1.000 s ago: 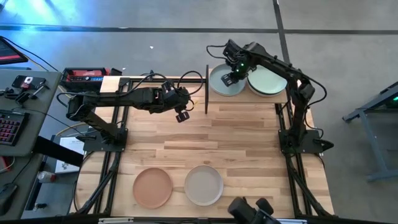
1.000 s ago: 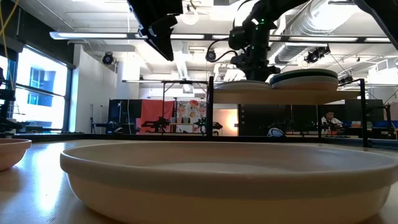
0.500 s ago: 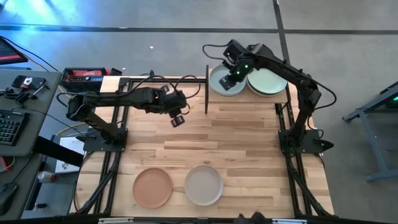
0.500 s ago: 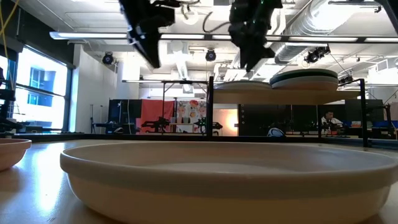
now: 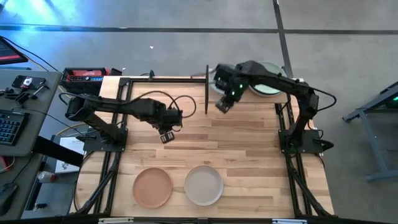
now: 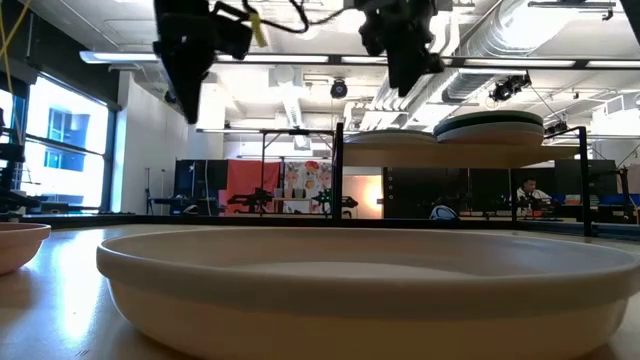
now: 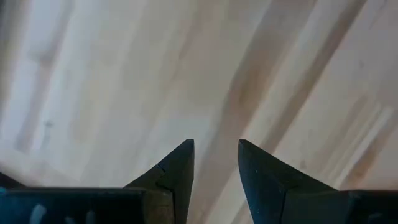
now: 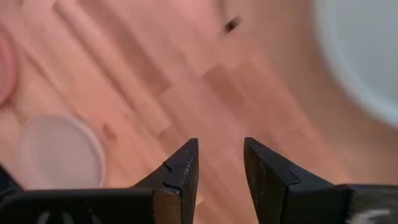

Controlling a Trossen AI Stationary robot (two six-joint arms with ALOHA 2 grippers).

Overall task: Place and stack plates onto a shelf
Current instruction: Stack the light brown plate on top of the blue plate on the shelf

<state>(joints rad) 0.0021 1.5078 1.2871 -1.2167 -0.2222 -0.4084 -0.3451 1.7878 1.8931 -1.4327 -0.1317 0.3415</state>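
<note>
Two plates are still waiting on the near edge of the table [image 5: 249, 143]: the peach plate [image 5: 152, 187] on the left and the beige plate [image 5: 203, 185] just beside it, apart from both arms. Above and left of them, the left gripper [image 5: 166, 135] is hanging over bare planks, its fingers a narrow gap apart and holding nothing. Further right, the right gripper [image 5: 222, 104] is hovering just in front of the shelf [image 6: 480, 155], also slightly parted and empty.

On the shelf itself, plates are already sitting in two piles: a pale pile [image 6: 385, 142] on the left and a taller one [image 5: 266, 86] with a green-looking top on the right, largely hidden by the right arm from above. How many plates each pile holds cannot be told.

By my judgement the job is mostly done, with the two table plates remaining. No readable writing or brand is showing anywhere.
</note>
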